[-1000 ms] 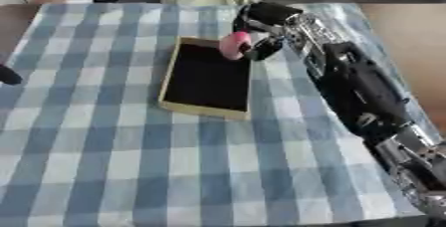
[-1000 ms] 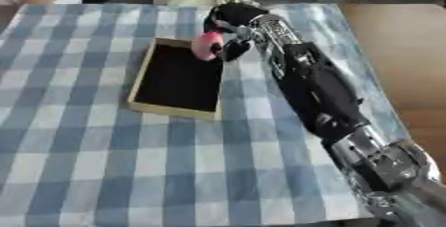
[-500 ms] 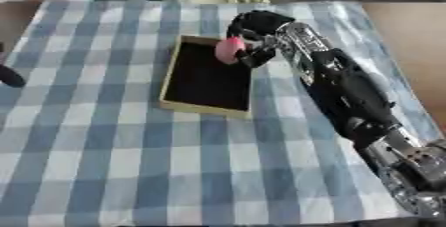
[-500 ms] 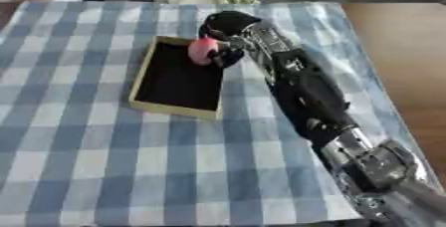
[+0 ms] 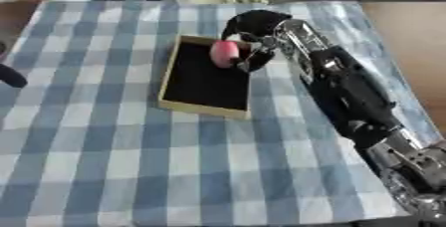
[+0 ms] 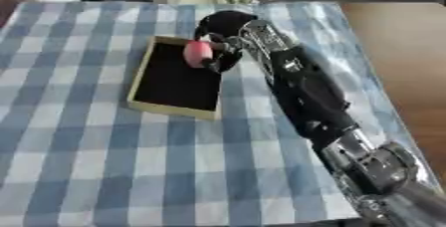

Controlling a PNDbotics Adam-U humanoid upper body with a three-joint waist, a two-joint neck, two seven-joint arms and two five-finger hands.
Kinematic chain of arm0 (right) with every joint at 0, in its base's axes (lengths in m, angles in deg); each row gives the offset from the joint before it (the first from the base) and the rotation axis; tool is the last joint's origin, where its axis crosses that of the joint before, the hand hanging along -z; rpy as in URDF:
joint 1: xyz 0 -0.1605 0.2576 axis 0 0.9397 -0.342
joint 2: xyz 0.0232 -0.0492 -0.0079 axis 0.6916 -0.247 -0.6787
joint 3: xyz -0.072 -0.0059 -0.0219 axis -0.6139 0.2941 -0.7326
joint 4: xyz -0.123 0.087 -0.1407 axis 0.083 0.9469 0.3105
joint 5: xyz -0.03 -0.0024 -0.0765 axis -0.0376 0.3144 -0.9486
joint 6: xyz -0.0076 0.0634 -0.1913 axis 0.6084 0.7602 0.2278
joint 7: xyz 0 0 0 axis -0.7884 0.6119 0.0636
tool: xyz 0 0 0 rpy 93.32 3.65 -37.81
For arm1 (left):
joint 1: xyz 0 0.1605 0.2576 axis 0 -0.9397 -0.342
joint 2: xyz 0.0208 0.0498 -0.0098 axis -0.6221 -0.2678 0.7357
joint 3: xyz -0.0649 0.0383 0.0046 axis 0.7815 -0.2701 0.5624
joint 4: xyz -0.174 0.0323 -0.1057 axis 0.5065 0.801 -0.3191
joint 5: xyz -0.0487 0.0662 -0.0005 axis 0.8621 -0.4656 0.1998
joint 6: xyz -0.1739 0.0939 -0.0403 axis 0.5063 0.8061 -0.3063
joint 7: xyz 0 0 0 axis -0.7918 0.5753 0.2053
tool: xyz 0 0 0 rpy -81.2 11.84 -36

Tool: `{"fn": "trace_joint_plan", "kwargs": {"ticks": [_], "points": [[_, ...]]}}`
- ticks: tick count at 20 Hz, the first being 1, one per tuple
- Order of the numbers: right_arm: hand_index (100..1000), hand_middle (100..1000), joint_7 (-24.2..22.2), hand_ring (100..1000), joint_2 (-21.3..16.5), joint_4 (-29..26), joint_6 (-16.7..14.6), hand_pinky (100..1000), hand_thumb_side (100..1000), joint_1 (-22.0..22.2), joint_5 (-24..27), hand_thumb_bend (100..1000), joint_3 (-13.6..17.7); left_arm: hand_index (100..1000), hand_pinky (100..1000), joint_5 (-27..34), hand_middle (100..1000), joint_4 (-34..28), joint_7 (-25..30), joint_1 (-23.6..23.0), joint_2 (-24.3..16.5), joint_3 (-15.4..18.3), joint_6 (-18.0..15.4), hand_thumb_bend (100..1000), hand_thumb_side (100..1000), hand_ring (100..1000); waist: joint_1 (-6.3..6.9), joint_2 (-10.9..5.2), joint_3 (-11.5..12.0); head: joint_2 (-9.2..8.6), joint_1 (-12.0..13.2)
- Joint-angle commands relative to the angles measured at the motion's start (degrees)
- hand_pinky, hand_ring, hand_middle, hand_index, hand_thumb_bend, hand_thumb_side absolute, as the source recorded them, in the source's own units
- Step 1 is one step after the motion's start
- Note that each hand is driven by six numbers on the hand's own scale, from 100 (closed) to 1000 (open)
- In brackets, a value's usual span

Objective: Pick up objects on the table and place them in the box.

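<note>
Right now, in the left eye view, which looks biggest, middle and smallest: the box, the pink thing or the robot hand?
1. Box, clearly the biggest.
2. Robot hand, curled round the pink thing.
3. Pink thing, smallest, held over the box's far end.

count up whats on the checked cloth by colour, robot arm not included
pink: 1, the small rounded object that the right robot hand holds over the box
tan with black inside: 1, the box
dark: 0, the small shape at the cloth's left edge is the left robot hand
total: 2
</note>
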Motion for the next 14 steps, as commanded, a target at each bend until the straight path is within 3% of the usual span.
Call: {"fn": "trace_joint_plan", "kwargs": {"ticks": [1, 2, 7, 10, 14], "points": [[854, 777, -0.4, 899, -1.6, -1.6, -0.1, 916, 329, -1.0, -0.4, 200, 0.3, 754, 615, -0.2, 719, -1.1, 0.1, 0.5, -0.5, 0.0, 0.0, 100, 599, 792, 0.25, -0.75, -0.1, -0.15, 0.2], [848, 759, -0.2, 842, -1.8, -2.0, -0.2, 900, 326, -1.3, -0.3, 102, 0.4, 754, 615, -0.2, 720, -1.1, 0.1, 0.5, -0.5, 0.0, 0.0, 100, 599, 793, 0.29, -0.92, -0.2, -0.07, 0.3], [837, 729, 3.2, 774, -5.6, -7.6, -2.2, 876, 306, -3.0, 3.0, 100, 5.6, 754, 615, -0.3, 720, -1.1, -0.2, 0.0, -0.6, 0.2, 0.1, 100, 599, 793, 0.29, -1.41, -1.2, 0.21, 1.6], [826, 702, 5.7, 725, -8.7, -11.7, -3.3, 857, 300, -1.5, 5.5, 100, 8.6, 754, 616, -0.5, 721, -1.1, -0.2, -0.1, -0.7, 0.2, 0.1, 100, 598, 794, 0.27, -1.47, -1.7, 0.23, 2.3], [817, 681, 9.1, 688, -12.4, -17.3, -2.0, 838, 294, 2.0, 8.9, 100, 11.1, 754, 615, -0.7, 721, -1.1, -0.3, -0.1, -0.9, 0.3, -0.2, 100, 597, 794, 0.46, -1.39, -2.2, 0.01, 3.0]]}}
